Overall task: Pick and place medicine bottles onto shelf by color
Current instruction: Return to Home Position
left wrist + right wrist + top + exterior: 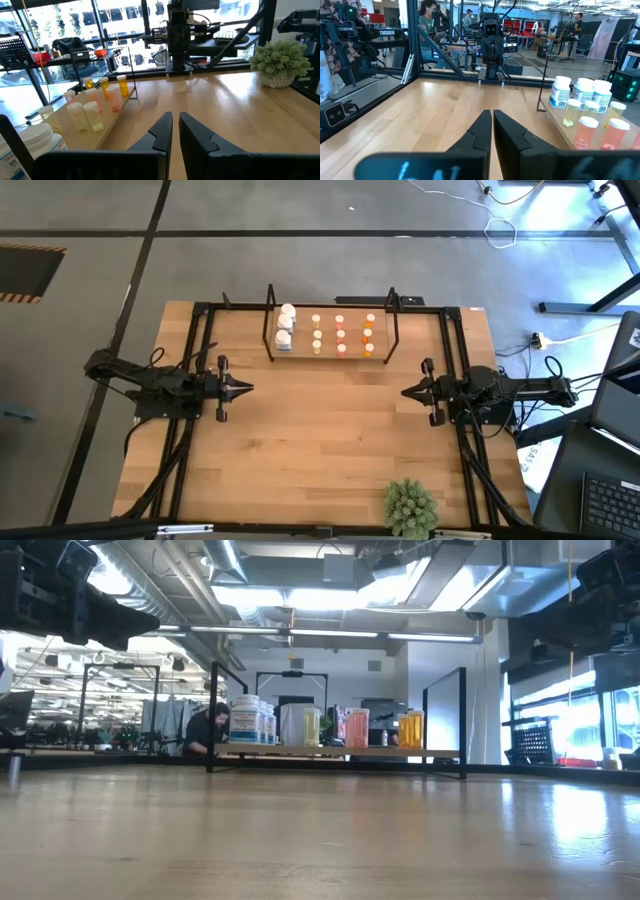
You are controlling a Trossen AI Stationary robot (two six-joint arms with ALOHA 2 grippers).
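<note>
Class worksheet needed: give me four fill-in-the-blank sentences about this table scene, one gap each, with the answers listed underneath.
1. The white medicine bottles stand at the end of the shelf nearest the ___ arm.
2. Between the cream bottles and the orange bottles stand the ___ bottles.
3. The left gripper and the right gripper hold ___.
4. The plant sits on the ___ arm's side.
Missing words: left; pink; nothing; right.

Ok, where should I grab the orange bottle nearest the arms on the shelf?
Probably its cap end, from straight above with the right gripper: the orange bottle stands upright, with a pink bottle and the shelf's end frame close beside.
</note>
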